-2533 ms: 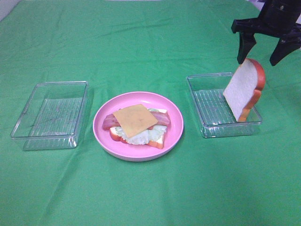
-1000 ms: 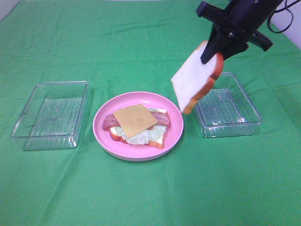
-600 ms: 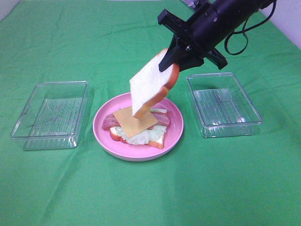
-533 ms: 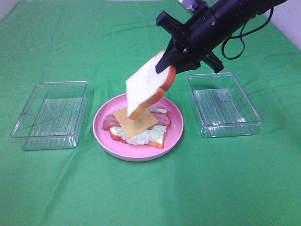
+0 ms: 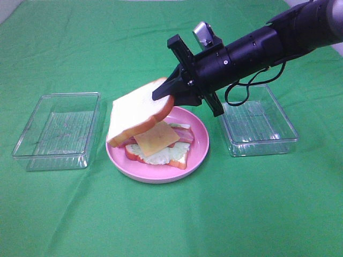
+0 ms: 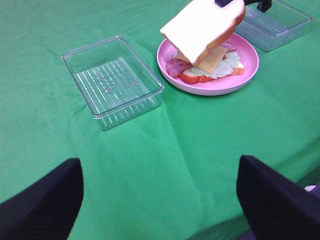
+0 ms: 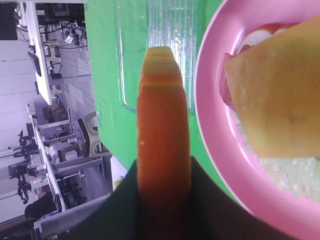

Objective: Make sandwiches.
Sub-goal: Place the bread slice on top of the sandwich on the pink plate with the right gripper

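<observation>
We are at the closing step of the sandwich: the right end effector [image 5: 167, 97] is clamped on the crust edge of the top bread slice [image 5: 138, 111], holding it tilted over the open stack [image 5: 158, 145] on the pink plate [image 5: 199, 152]. The slice's far, low corner, away from the end effector, looks to be at or nearly on the stack; we cannot tell whether it touches. Under the slice we see yellow cheese [image 5: 156, 138], then bacon, tomato and lettuce on the bottom bread.

The next move, as we judge it, calls for lowering the held edge until the slice lies flat and squared over the cheese, then letting go. The slice hangs off toward the side away from the end effector, so it may need drawing back a little, or it will land askew and could drag the cheese.

The left end effector [image 6: 160, 200] stands wide open with nothing in it, well back from the plate.

Two clear trays sit on the green table [image 5: 171, 225]: the one [image 5: 255, 119] just below the right arm holds nothing, and the one [image 5: 58, 129] beyond the plate is bare too.
</observation>
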Controlling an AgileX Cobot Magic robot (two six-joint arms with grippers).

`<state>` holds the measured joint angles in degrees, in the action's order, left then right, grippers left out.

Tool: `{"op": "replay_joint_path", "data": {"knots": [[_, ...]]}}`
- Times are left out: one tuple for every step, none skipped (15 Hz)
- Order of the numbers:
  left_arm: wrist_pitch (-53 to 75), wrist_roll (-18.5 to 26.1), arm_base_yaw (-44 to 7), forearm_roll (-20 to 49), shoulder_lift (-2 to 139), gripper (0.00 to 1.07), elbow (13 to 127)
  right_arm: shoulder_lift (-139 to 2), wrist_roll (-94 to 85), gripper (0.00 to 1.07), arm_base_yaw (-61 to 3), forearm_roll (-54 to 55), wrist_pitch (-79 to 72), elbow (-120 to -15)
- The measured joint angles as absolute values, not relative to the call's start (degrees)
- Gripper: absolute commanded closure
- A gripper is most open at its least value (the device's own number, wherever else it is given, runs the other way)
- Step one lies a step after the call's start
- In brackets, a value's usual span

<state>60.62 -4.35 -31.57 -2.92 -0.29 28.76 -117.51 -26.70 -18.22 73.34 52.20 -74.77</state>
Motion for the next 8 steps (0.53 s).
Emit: {"op": "replay_joint_path", "data": {"knots": [[60.6,-4.4,-31.6,-2.9,-0.3,0.27,28.8,-119.1,-27.0,1.07,-18.2,74.0,52.0,-74.8],[60.6,-4.4,-31.6,-2.9,-0.3,0.27,28.8,-119.7,-27.0,1.07,-18.2,74.4,52.0,-74.8],[60.6,-4.4,-31.6,-2.9,-0.3,0.27,28.8,-120.3,-27.2,1.07,-18.2,74.8,52.0,-74.8],[60.6,-4.4,-31.6,-2.9,-0.3,0.27,28.8,-120.8,-27.2,1.07,-18.4,75.3,51.6,-74.8],[60.6,-4.4,-31.6,-2.9,-0.3,0.27,28.8,-121.0,-27.2,1.07,-18.4,75.5,51.2,-74.8],[60.6,-4.4,-31.6,-2.9,-0.3,0.27,28.8,-121.1,-27.2,1.07,-18.9,75.7,50.2,-74.8],[60.6,-4.4,-31.6,-2.9,-0.3,0.27,28.8,-121.1,-27.2,1.07,-19.1,75.9,48.9,-74.8],[60.6,-4.4,-31.6,-2.9,-0.3,0.27,28.8,-121.3,-27.2,1.07,-19.1,75.9,48.2,-74.8]]}}
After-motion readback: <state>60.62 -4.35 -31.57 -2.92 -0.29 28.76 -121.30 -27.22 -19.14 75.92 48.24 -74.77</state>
